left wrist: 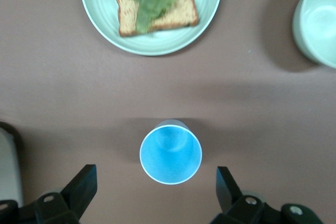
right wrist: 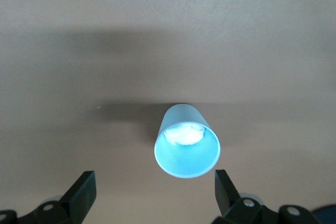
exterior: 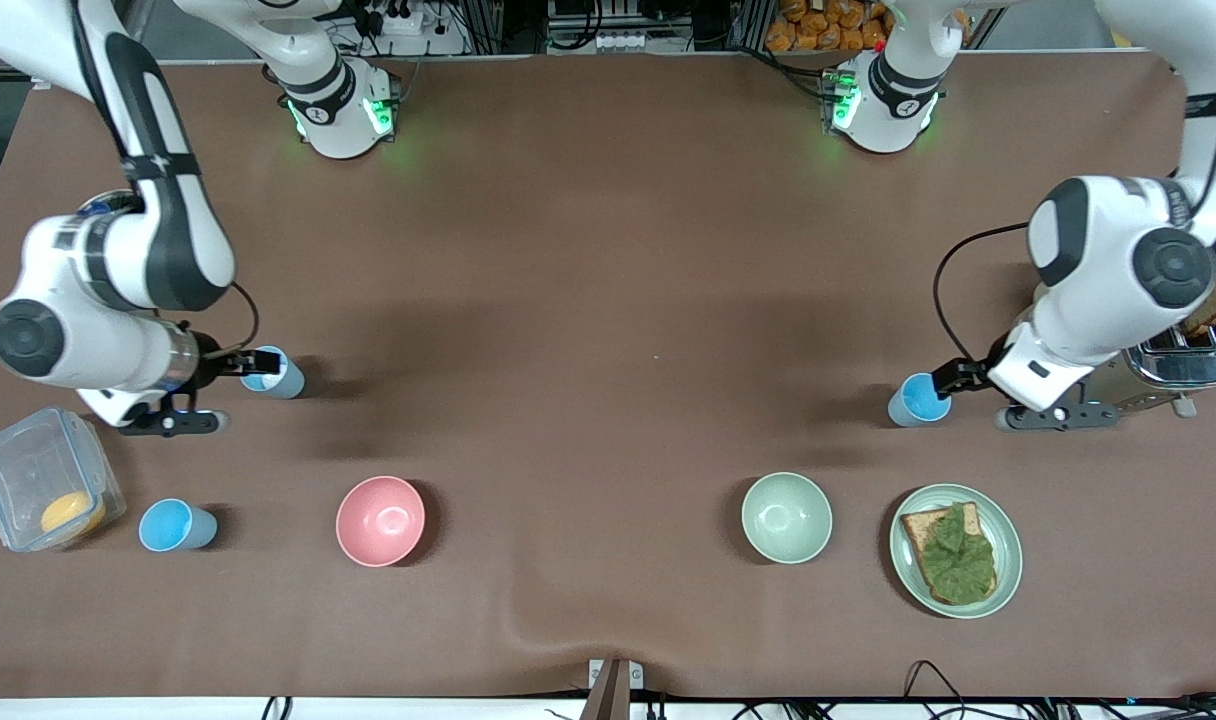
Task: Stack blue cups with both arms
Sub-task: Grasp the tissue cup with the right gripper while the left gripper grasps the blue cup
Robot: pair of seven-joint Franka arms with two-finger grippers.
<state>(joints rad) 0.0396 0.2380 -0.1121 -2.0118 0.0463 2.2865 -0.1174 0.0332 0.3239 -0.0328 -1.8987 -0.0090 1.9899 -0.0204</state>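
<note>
Nothing is stacked yet: three blue cups stand apart on the counter [exterior: 608,250]. Toward the right arm's end, the right hand [exterior: 251,365] hangs spread over one cup [exterior: 273,372], not gripping; a second cup [exterior: 175,525] waits nearer the camera, beside a clear box [exterior: 43,478]. The left hand [exterior: 950,380], also spread, hovers at the third cup [exterior: 918,400]. Grasping and nesting all remain

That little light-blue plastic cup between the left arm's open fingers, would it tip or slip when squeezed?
The light-blue plastic cup looks thin and empty, so probably light and easily knocked over. Its smooth tapered wall might slide in the left gripper, whose fingers stand open.
</note>
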